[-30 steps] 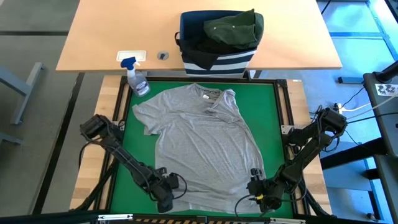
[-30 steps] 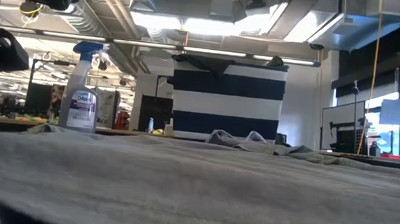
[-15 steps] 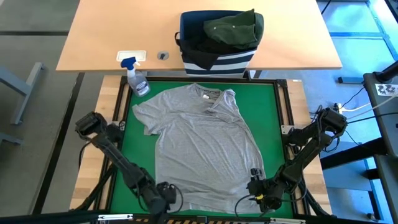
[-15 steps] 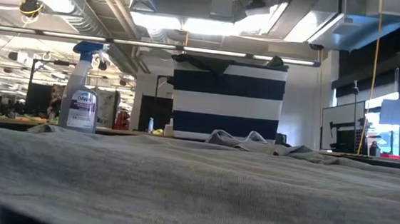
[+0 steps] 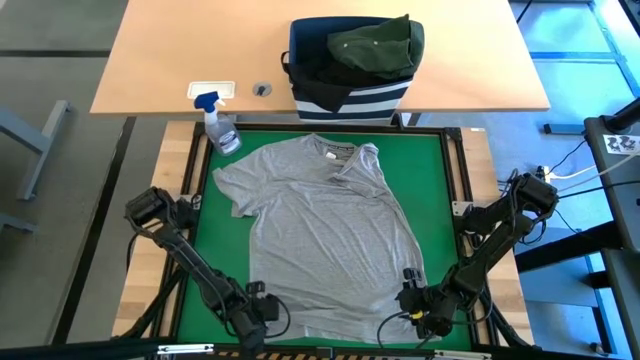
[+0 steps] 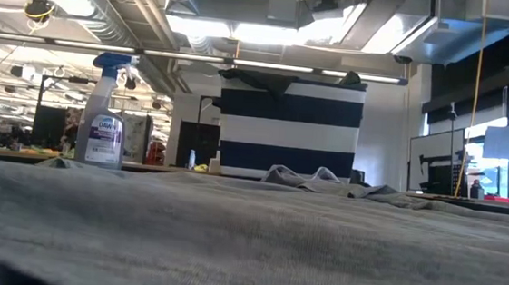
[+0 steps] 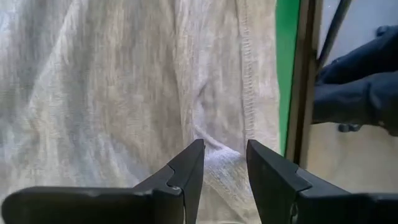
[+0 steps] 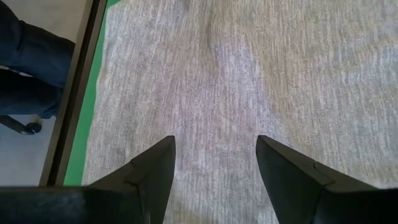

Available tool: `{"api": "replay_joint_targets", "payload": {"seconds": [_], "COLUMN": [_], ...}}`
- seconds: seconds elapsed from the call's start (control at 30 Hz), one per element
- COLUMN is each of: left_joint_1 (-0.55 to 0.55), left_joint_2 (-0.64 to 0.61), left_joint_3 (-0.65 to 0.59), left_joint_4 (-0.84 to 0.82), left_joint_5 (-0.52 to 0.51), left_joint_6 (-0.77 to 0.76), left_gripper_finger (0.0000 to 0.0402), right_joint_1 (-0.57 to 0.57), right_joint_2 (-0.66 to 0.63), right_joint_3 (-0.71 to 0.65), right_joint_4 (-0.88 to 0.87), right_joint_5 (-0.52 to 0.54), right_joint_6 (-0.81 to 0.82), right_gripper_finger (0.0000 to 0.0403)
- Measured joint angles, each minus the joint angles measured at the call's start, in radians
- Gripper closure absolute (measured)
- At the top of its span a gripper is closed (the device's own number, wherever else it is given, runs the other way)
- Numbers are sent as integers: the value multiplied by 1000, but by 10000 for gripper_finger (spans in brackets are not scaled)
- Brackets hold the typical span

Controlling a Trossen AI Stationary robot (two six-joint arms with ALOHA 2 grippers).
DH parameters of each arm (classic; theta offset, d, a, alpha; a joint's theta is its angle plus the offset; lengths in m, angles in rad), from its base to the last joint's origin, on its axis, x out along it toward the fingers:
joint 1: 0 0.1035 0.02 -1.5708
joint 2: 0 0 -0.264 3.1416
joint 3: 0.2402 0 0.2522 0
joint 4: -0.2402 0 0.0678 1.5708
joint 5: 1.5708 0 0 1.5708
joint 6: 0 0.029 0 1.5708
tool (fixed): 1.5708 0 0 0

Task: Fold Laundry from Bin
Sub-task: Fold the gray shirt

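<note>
Left tool (image 7: 224, 165) over grey shirt (image 5: 325, 225) hem, right tool (image 8: 214, 165) open above it

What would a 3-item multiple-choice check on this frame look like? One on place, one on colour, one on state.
1. Where does the spray bottle stand?
A. inside the bin
B. by the mat's far left corner
C. on the grey shirt

2. What colour is the garment on top of the bin?
A. dark olive green
B. red
C. white

3. How does the grey shirt lie?
A. folded in a neat square
B. hanging from the right end effector
C. spread out on the green mat

Key:
1 B, it stands on the green mat beside the shirt's sleeve.
2 A, the dark olive garment sits over the bin's rim.
3 C, it lies open across the green mat, with the left end effector and right end effector at its near hem.
</note>
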Motion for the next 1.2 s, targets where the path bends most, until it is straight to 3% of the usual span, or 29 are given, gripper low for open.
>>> {"api": "replay_joint_targets", "payload": {"seconds": [0.37, 0.63, 0.97, 1.2], "left_joint_1": [2, 9, -14, -77], "left_joint_2": [0, -4, -60, -36], "left_joint_3": [-41, -38, 81, 84], "left_joint_4": [-42, -38, 1, 35], "left_joint_5": [23, 33, 112, 134], "left_joint_6": [28, 28, 97, 139], "left_gripper_finger": [313, 393, 399, 398], "right_joint_1": [0, 0, 0, 0], "right_joint_2": [0, 0, 0, 0], "right_joint_3": [0, 0, 21, 23], "right_joint_4": [0, 1, 1, -2], "right_joint_5": [26, 25, -37, -101], "right_joint_6": [-1, 0, 19, 18], "right_gripper_finger": [178, 178, 178, 178]}}
